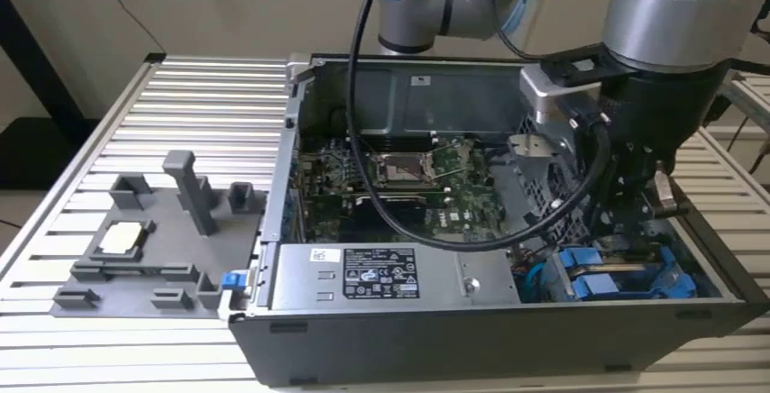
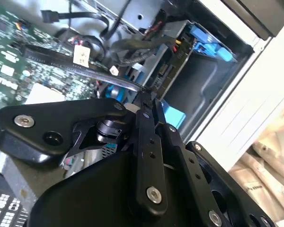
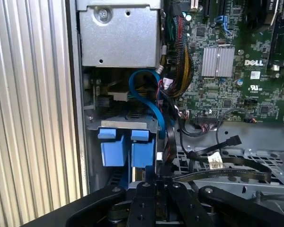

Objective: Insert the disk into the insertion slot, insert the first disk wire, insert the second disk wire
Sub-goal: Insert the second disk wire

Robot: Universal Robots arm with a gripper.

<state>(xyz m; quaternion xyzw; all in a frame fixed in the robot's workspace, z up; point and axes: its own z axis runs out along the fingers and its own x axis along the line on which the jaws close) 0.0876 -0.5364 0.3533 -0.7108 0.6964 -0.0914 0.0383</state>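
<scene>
Gripper fingers look pressed together; we cannot tell whether they pinch a wire. We see blue disk tabs seated in the insertion slot.

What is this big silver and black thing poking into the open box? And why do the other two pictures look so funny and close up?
That is a robot arm reaching into an open computer case on a ribbed metal table. One picture comes from a camera standing nearby. The other two come from cameras riding on the arm, so they look close up. The black hand sits right by the disk's blue frame in the case's corner. Beside the case lies a grey tray. The green board is the computer's brain.
</scene>
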